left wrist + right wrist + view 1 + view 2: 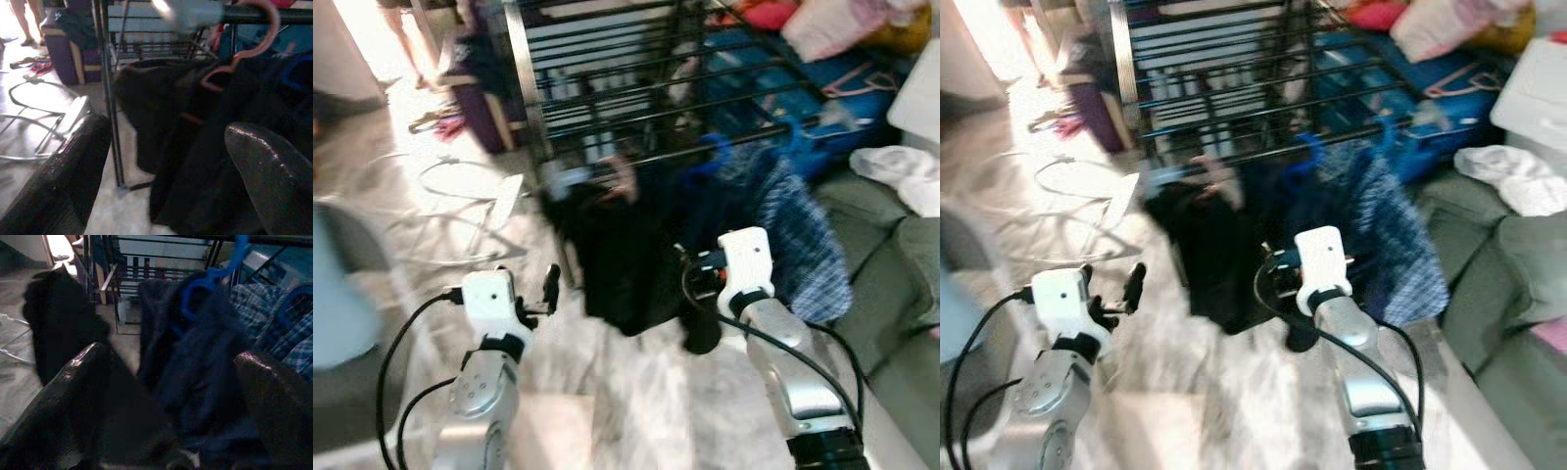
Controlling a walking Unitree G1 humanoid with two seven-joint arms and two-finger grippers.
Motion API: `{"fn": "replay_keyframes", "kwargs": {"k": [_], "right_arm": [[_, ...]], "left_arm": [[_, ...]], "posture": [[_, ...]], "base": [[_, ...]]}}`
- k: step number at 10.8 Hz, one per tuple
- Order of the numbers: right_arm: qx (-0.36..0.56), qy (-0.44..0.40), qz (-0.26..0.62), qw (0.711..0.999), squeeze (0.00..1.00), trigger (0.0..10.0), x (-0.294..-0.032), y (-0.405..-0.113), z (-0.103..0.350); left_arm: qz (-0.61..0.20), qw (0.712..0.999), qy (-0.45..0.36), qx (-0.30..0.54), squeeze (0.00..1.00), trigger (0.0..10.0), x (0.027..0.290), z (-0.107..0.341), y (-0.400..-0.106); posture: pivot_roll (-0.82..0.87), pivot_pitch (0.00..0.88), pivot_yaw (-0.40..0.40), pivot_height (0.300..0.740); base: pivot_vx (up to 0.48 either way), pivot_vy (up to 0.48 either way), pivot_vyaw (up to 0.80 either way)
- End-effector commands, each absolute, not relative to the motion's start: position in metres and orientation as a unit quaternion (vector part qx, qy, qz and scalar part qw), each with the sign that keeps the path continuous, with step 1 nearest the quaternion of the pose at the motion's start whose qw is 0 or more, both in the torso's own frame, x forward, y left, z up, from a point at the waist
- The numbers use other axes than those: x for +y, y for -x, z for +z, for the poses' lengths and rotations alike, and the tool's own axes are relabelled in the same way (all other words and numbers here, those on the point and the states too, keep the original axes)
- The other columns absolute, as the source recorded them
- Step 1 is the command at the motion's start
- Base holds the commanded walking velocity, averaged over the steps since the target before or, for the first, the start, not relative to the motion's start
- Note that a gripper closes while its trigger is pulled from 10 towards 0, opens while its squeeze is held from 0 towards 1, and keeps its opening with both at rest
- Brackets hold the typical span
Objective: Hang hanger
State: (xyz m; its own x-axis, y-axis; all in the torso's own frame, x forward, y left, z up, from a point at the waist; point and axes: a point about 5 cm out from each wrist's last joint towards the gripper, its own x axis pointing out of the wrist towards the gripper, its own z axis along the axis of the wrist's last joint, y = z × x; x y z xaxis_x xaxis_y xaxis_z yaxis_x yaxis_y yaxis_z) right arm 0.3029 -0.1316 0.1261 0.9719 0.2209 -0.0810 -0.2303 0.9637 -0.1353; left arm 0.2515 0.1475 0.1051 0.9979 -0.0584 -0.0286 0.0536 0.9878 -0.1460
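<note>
Pink hanger hangs on the rack rail, beyond the left gripper, wide open and empty.

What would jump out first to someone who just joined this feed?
The black metal drying rack straight ahead, with clothes hanging from its front rail: a black garment on a pink hanger and, to its right, a dark blue garment on a blue hanger beside a plaid shirt. Both tools are raised toward them, left tool open, right tool open before the blue garment.
</note>
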Motion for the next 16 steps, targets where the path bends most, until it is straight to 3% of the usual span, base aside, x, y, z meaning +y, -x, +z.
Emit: {"fn": "replay_keyframes", "kwargs": {"k": [1,4,9,12,16], "right_arm": [[0.027,0.073,0.115,0.990,0.00,10.0,-0.131,-0.303,0.129],[0.041,0.064,0.165,0.983,0.00,10.0,-0.122,-0.302,0.126],[0.048,0.059,0.169,0.983,0.00,10.0,-0.123,-0.300,0.123],[0.082,0.086,0.215,0.969,0.00,10.0,-0.124,-0.297,0.115],[0.128,0.114,0.209,0.963,0.00,10.0,-0.152,-0.305,0.108]], "left_arm": [[-0.030,0.997,0.074,0.018,0.00,10.0,0.147,0.105,-0.250],[-0.033,0.996,0.075,0.023,0.00,10.0,0.145,0.103,-0.252],[-0.030,0.996,0.072,0.032,0.00,10.0,0.144,0.100,-0.251],[-0.027,0.996,0.071,0.036,0.00,10.0,0.144,0.099,-0.251],[-0.023,0.994,0.083,0.063,0.00,10.0,0.143,0.091,-0.247]], "posture": [[-0.09,0.049,0.069,0.740],[-0.09,0.036,0.065,0.740],[-0.09,0.035,0.067,0.740],[-0.09,0.038,0.066,0.740],[-0.10,0.047,0.073,0.740]], "base": [[0.375,0.000,0.00],[0.329,0.246,0.00],[0.000,0.000,0.00],[0.000,0.000,0.00],[0.000,0.000,0.00]]}}
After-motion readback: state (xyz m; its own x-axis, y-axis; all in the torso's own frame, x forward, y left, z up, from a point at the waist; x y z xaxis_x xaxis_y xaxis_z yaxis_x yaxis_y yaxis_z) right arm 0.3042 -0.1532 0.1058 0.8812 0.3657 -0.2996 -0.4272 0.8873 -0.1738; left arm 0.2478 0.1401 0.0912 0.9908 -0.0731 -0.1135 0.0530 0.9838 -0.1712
